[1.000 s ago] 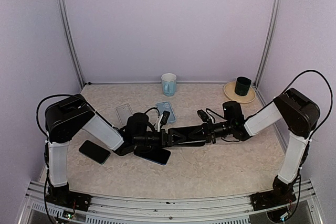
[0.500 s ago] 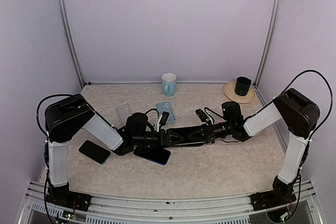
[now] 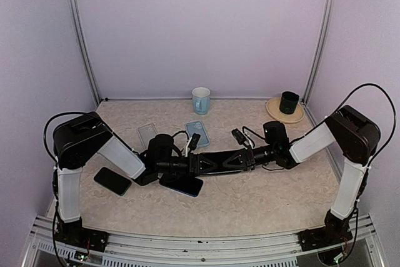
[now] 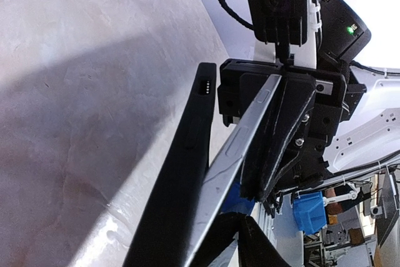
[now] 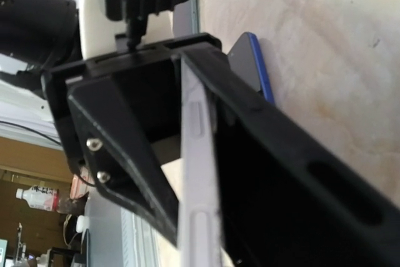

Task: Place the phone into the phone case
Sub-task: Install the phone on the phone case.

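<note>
hovering over the table (image 3: 250, 207), my two arms meet tip to tip at its middle. my right pincer (image 3: 201, 164) is clenched on one end of the phone (image 4: 234, 148), held roughly flat. the black case (image 4: 187, 154) is just beneath it. whether my left pincer (image 3: 185, 166) grips, i cannot tell.

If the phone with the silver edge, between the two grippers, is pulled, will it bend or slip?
It will probably stay stiff: the phone shows a straight metal edge with side buttons. That edge looks smooth and glossy, so it may slip in a narrow pinch. The black case beneath it looks thin-walled, likely more flexible.
</note>
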{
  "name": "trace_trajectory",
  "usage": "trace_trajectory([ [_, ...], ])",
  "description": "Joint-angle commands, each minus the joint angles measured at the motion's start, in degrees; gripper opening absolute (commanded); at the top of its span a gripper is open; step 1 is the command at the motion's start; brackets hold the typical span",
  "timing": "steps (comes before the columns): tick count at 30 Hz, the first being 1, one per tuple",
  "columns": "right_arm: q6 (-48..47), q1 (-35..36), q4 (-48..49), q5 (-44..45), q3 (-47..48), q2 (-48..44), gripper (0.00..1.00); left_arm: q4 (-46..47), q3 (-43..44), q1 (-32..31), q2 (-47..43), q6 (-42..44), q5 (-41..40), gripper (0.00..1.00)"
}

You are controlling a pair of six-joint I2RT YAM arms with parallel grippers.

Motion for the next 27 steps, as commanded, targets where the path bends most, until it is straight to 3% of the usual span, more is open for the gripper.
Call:
trace_trajectory([
  [1,-0.5,1.9,-2.2,-0.1,-0.6,0.3,0.00,9.8,0.9,-0.8,-3.1,0.6,2.9,0.32],
  [8,-1.0,1.9,-3.5,-0.1,0.1,0.0,0.00,11.6,0.7,-0.8,-3.2,-0.1,3.8,0.25],
  [27,-1.3,1.9,-4.3,-0.5,0.5,-0.8,0.24,14.3,-0.5,-0.8,-2.8,-1.3,4.4,0.06],
])
